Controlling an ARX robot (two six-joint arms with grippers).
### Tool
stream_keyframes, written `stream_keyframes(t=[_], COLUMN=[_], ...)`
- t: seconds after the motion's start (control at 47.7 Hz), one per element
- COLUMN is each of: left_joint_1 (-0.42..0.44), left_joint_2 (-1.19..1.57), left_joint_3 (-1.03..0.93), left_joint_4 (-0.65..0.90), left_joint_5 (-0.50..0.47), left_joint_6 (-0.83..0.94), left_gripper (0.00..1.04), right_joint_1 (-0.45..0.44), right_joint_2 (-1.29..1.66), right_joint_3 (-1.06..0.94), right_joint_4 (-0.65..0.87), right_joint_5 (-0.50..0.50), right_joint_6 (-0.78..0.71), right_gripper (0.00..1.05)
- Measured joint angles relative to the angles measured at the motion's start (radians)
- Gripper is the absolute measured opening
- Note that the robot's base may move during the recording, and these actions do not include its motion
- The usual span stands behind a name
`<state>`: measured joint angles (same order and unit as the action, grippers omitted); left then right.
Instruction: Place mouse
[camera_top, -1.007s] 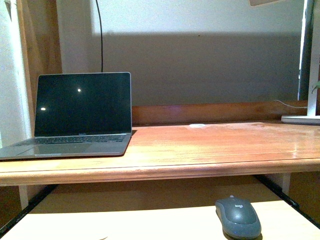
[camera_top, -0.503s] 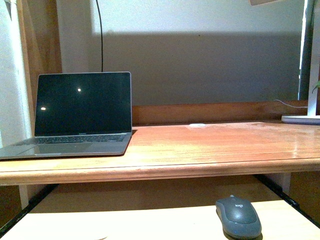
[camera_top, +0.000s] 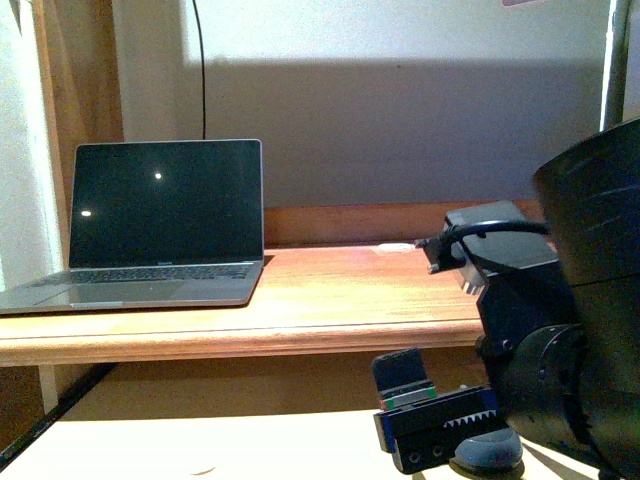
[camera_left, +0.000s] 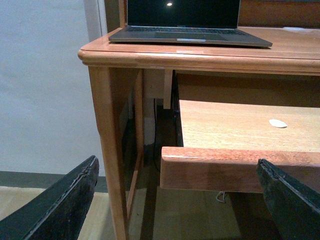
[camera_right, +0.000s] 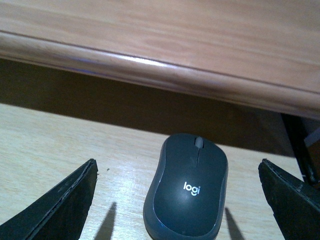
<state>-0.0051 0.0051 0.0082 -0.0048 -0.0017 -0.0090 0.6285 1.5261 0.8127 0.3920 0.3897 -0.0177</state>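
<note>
The mouse (camera_right: 187, 192) is dark grey with a scroll wheel and a white logo. It lies on the pale pull-out shelf (camera_right: 45, 145) below the desk's edge. My right gripper (camera_right: 177, 200) is open, with one finger on each side of the mouse and not touching it. In the front view the right gripper (camera_top: 440, 425) hangs low at the right, and only a sliver of the mouse (camera_top: 490, 452) shows under it. My left gripper (camera_left: 176, 162) is open and empty. It points at the shelf's front edge (camera_left: 235, 167) from in front of the desk, near its left end.
An open laptop (camera_top: 160, 225) with a dark screen stands on the left of the wooden desk top (camera_top: 350, 290). A small white disc (camera_left: 278, 123) lies on the pull-out shelf. The desk's wooden leg (camera_left: 105, 150) is close to the left gripper. A black cable (camera_top: 203, 70) runs up the wall.
My right arm has come into the front view from the right. It now covers most of the mouse, which lay in plain sight before. The mouse itself has not moved.
</note>
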Motion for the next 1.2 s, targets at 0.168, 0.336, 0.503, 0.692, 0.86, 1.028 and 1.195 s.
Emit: stream_keyframes(t=[0.168,0.336,0.503,0.692,0.86,1.028,1.195], left_joint_1=[0.0,0.0,0.0,0.0,0.0,0.0,0.0], left_joint_2=[0.0,0.0,0.0,0.0,0.0,0.0,0.0], left_joint_3=[0.0,0.0,0.0,0.0,0.0,0.0,0.0], left_joint_4=[0.0,0.0,0.0,0.0,0.0,0.0,0.0], left_joint_5=[0.0,0.0,0.0,0.0,0.0,0.0,0.0], left_joint_6=[0.0,0.0,0.0,0.0,0.0,0.0,0.0], left_gripper=[0.97,0.97,0.97,0.97,0.97,0.97,0.97], right_joint_1=[0.0,-0.002,-0.009,-0.019,-0.029,-0.047,-0.071], right_joint_2=[0.056,0.103,0.145,0.186,0.196,0.197,0.186], right_joint_3=[0.056,0.098,0.133,0.167,0.174,0.173,0.16], right_joint_4=[-0.092,-0.162,-0.188,-0.204,-0.205,-0.196,-0.19], right_joint_5=[0.015,0.014,0.03,0.047,0.049,0.047,0.038], right_joint_6=[0.037,0.076,0.085,0.095,0.109,0.114,0.131], right_gripper=[0.97,0.97,0.97,0.95,0.72,0.55,0.55])
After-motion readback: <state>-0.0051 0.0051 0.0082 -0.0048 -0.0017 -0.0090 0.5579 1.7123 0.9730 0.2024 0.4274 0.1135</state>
